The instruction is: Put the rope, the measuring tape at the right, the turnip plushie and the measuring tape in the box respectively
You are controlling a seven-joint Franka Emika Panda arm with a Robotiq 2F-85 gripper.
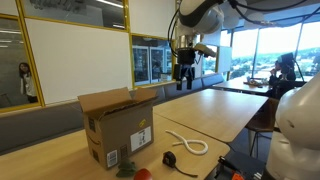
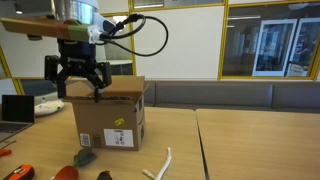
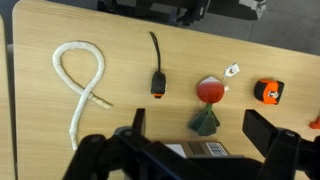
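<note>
The white rope (image 3: 80, 85) lies in a loop on the wooden table (image 3: 130, 45), and shows in both exterior views (image 1: 188, 142) (image 2: 160, 163). To its right in the wrist view sit a black measuring tape (image 3: 158, 82) with a strap, the red turnip plushie (image 3: 208, 95) with green leaves, and an orange measuring tape (image 3: 267, 91). The brown cardboard box (image 1: 120, 125) (image 2: 110, 115) stands on the table with its flaps up; its top edge (image 3: 195, 150) is under the wrist camera. My gripper (image 1: 186, 72) (image 2: 78, 82) (image 3: 200, 128) hangs open and empty, high above the table.
A small white tag (image 3: 232, 70) lies by the plushie. A laptop (image 2: 15, 108) sits at the table's far side. A second table (image 1: 225, 98) adjoins this one, and a person (image 1: 283, 72) sits beyond it by the windows.
</note>
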